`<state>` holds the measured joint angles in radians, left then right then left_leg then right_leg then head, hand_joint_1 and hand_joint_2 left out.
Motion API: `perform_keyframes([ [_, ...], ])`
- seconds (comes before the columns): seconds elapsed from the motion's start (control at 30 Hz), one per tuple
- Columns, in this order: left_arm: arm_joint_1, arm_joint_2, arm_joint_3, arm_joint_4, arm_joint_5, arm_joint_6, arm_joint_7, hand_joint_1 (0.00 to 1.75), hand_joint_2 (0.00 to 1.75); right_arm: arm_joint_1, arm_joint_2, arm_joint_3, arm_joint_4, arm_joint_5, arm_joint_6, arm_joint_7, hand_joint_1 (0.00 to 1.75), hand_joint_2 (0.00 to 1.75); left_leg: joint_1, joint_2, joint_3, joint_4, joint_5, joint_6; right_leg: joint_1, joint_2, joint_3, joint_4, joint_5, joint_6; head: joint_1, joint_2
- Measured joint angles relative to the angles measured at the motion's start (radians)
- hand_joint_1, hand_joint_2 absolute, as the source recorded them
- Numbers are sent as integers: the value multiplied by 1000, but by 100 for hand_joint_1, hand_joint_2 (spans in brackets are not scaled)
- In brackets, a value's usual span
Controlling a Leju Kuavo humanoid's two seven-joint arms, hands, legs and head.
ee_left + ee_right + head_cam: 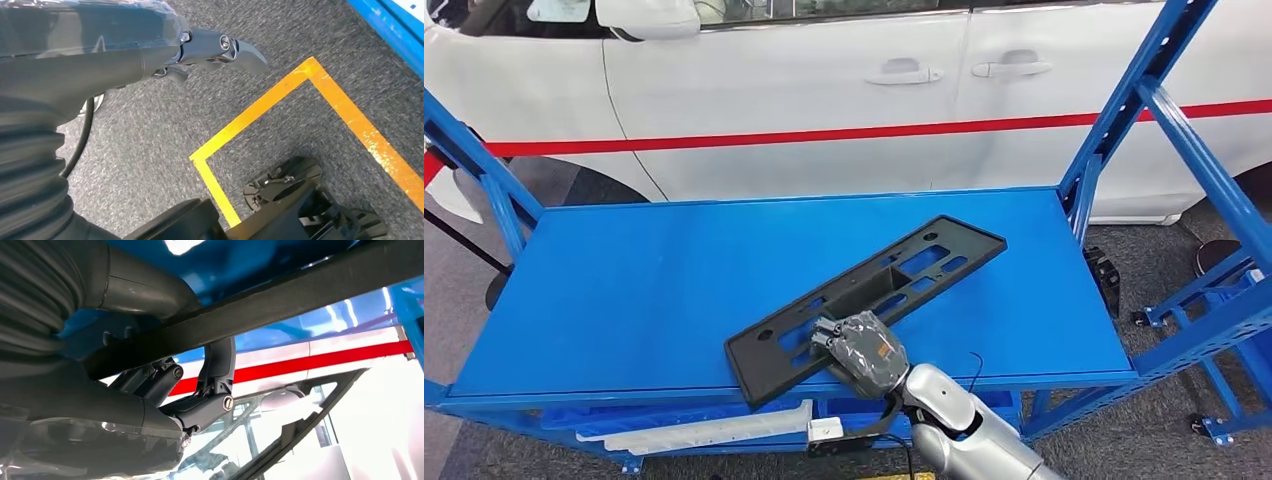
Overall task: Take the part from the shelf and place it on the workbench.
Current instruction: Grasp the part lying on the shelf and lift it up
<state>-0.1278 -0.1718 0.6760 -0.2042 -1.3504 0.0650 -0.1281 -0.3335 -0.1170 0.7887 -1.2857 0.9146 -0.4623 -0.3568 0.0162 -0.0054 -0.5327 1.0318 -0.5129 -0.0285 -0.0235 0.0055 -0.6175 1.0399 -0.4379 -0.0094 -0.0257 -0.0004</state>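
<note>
A white car with a red stripe [824, 134] fills the background behind a blue shelf [644, 290]. The black part [869, 297], a long slotted panel, is held above that shelf, its long axis running from lower centre of the frame toward upper right. The right hand [861, 350] grips its near lower end (fingers wrapped over the edge in the right wrist view). The left hand [210, 50] hangs over the floor, fingers curled in, holding nothing.

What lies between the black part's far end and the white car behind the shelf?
Bare blue shelf top, then its back edge, as the head view shows. The right robot hand grips the black part at its near end.
</note>
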Motion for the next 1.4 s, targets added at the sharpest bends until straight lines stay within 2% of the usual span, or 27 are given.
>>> perform_keyframes([
  [0.1, -1, 2, 0, 0, -4, 0, 1, 0, 175, 23, -4, -15, -30, 20, 0, 5, 175, 175, 2, 2, -63, 160, -108, -8, 3, -4, -17, -2, 13, -17, 0, 0],
  [0.17, -1, 3, 0, 0, -6, -1, 3, 0, 175, 39, -8, -23, -43, 27, -1, 9, 175, 175, 2, 2, -92, 252, -145, -6, 10, -6, -32, -1, 23, -20, 0, 0],
  [0.2, -1, 3, 0, 0, -7, -1, 4, 0, 175, 48, -11, -28, -50, 29, -1, 9, 175, 175, 1, 2, -81, 246, -134, -1, 13, -7, -39, -1, 29, -21, 0, 0],
  [0.23, -1, 3, 0, 0, -7, -2, 6, 0, 175, 55, -13, -31, -57, 31, -2, 10, 175, 175, -2, 2, -50, 200, -107, 6, 17, -6, -45, -1, 36, -21, 0, 0],
  [0.3, -5, 5, 0, 0, -7, -2, 9, 0, 175, 65, -18, -38, -74, 35, -3, 10, 175, 175, -10, 3, 39, 52, -55, 25, 21, -6, -54, -2, 50, -18, 0, 0],
  [0.33, -7, 6, 0, 0, -7, -1, 9, 0, 175, 69, -19, -40, -82, 37, -3, 11, 175, 175, -15, 5, 67, -1, -39, 30, 20, -6, -56, -3, 57, -15, 0, 0],
  [0.37, -9, 7, 0, 0, -6, -1, 10, 0, 175, 72, -21, -42, -88, 40, -2, 12, 175, 175, -20, 7, 81, -31, -32, 34, 19, -7, -57, -5, 65, -9, 0, 0],
  [0.47, -9, 8, 0, 0, -4, 0, 10, 0, 175, 77, -23, -48, -102, 52, 6, 14, 175, 175, -24, 10, 68, -48, -4, 45, 13, -9, -60, -18, 86, 11, 0, 0],
  [0.5, -9, 8, 1, 0, -4, 0, 10, 0, 175, 77, -24, -51, -105, 55, 9, 15, 175, 175, -22, 12, 61, -55, 11, 51, 13, -8, -65, -12, 73, 17, 0, 0],
  [0.53, -10, 8, 1, 0, -4, 0, 10, 0, 175, 77, -25, -54, -107, 57, 12, 15, 175, 175, -19, 13, 51, -62, 27, 57, 13, -7, -75, 11, 39, 22, 0, 0],
  [0.6, -11, 7, 2, 0, -2, 1, 10, 0, 175, 77, -27, -59, -108, 59, 16, 16, 175, 175, -17, 14, 24, -65, 54, 64, 11, -6, -107, 122, -66, 30, 0, 0],
  [0.63, -10, 7, 2, 0, -2, 1, 10, 0, 175, 78, -28, -60, -108, 60, 18, 16, 175, 175, -17, 15, 8, -63, 65, 64, 10, -6, -122, 191, -106, 34, 0, 0],
  [0.67, -9, 6, 3, 0, -1, 1, 10, 0, 175, 78, -29, -61, -108, 60, 19, 16, 175, 175, -17, 15, -9, -60, 75, 63, 9, -6, -129, 245, -122, 38, 0, 0],
  [0.7, -8, 6, 4, 0, -1, 1, 10, 0, 175, 78, -29, -62, -108, 60, 20, 16, 175, 175, -17, 15, -25, -56, 84, 61, 9, -6, -121, 271, -115, 41, 0, 0],
  [0.73, -8, 6, 5, 0, 0, 1, 10, 0, 175, 78, -30, -63, -108, 60, 21, 16, 175, 175, -16, 16, -42, -49, 92, 59, 7, -6, -95, 260, -92, 42, 0, 0],
  [0.8, -8, 6, 6, 0, 0, 1, 9, 0, 175, 77, -31, -64, -108, 61, 21, 16, 175, 175, -15, 15, -72, -31, 102, 52, 4, -6, 4, 141, -58, 42, 0, 0],
  [0.87, -9, 6, 6, 0, -1, 1, 9, 0, 175, 77, -31, -65, -110, 62, 21, 16, 175, 175, -18, 14, -92, -12, 109, 43, 7, -4, 85, 20, -70, 33, 0, 0],
  [0.9, -10, 6, 6, 0, -2, 1, 8, 0, 175, 77, -31, -65, -111, 63, 21, 16, 175, 175, -19, 13, -98, -7, 114, 37, 9, -2, 99, -7, -81, 26, 0, 0],
  [0.97, -9, 6, 6, 0, -4, 0, 7, 0, 175, 79, -32, -65, -112, 65, 21, 16, 175, 175, -18, 12, -104, -4, 125, 25, 11, -2, 91, -13, -72, 7, 0, 0],
  [1.03, -7, 6, 6, 0, -6, 0, 6, 0, 175, 80, -32, -65, -112, 67, 21, 16, 175, 175, -14, 10, -122, 22, 92, 13, 9, -5, 74, -16, -52, -10, 0, 0],
  [1.13, -6, 6, 6, 0, -9, -1, 5, 0, 175, 83, -32, -65, -114, 68, 20, 16, 175, 175, -8, 10, -171, 182, -45, -2, 8, -8, 35, -17, -19, -21, 0, 0],
  [1.17, -6, 6, 6, 0, -10, -2, 5, 0, 175, 85, -32, -65, -114, 69, 20, 17, 175, 175, -6, 10, -178, 236, -70, -5, 9, -8, 20, -16, -8, -21, 0, 0],
  [1.2, -6, 6, 6, 0, -12, -2, 5, 0, 175, 88, -33, -65, -114, 69, 20, 17, 175, 175, -5, 10, -172, 266, -71, -6, 10, -9, 6, -16, 3, -19, -1, 0],
  [1.23, -6, 6, 6, 0, -14, -2, 5, 0, 175, 90, -34, -66, -114, 70, 19, 17, 175, 175, -5, 10, -152, 264, -52, -6, 10, -9, -8, -15, 13, -18, -1, 0],
  [1.3, -9, 6, 6, 0, -16, -3, 5, 0, 175, 95, -35, -68, -116, 70, 15, 17, 175, 175, -5, 9, -62, 164, -3, 0, 10, -9, -31, -14, 33, -12, -1, 0],
  [1.37, -15, 6, 6, 0, -20, -4, 5, 0, 175, 98, -37, -75, -121, 70, 9, 17, 175, 175, -10, 8, 38, 22, -3, 12, 11, -9, -44, -14, 53, -2, -1, 0],
  [1.4, -18, 7, 6, 0, -23, -6, 6, 0, 175, 99, -38, -78, -124, 70, 5, 18, 175, 175, -14, 7, 64, -21, -12, 19, 11, -9, -46, -16, 62, 4, 0, 0],
])
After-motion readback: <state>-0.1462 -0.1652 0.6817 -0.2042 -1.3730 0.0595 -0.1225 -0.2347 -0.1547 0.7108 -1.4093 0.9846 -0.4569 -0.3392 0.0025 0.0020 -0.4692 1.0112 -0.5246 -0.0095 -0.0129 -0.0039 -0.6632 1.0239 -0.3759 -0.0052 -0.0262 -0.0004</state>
